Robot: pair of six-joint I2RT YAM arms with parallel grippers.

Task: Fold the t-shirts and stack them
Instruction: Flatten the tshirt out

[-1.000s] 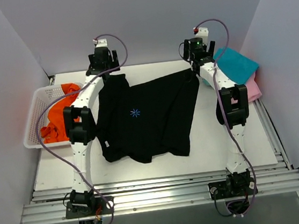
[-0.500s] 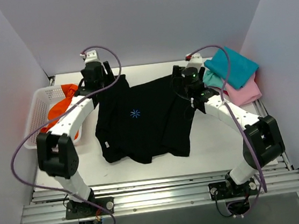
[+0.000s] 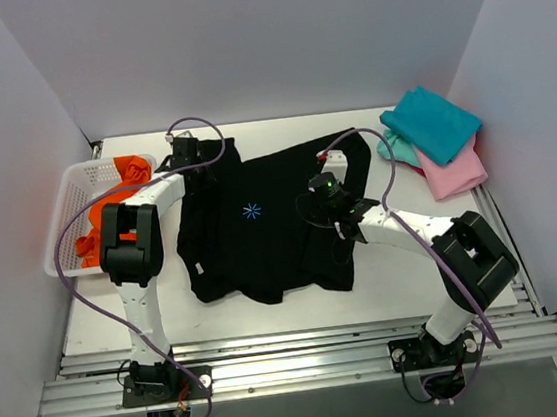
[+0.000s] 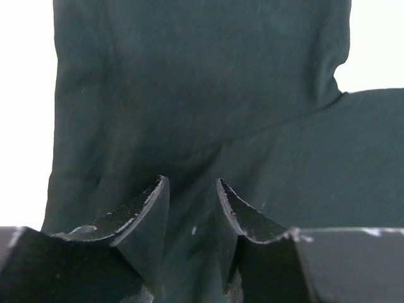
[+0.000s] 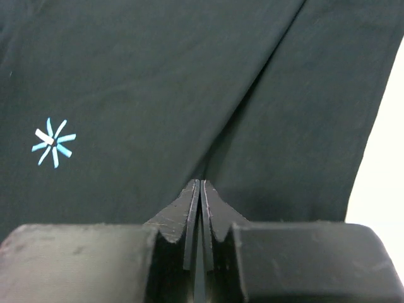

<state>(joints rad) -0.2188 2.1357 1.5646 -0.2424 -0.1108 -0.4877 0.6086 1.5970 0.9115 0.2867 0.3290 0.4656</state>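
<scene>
While large black cloth t-shirt (image 3: 262, 236) lies spread, right gripper (image 5: 201, 184) pinches its fold; left gripper (image 4: 188, 183) jaws narrowly apart on cloth, hold unclear; folded teal t-shirt (image 3: 437, 120) atop pink t-shirt (image 3: 453, 173), far right

The black t-shirt (image 3: 262, 241) bears a small light-blue starburst (image 3: 252, 210) (one ray looks white from the right wrist). Left of it, an orange shirt (image 3: 97, 204) lies in a white mesh basket (image 3: 58, 239). Right of it, a teal shirt (image 3: 437, 122) lies on a pink shirt (image 3: 452, 171).
</scene>
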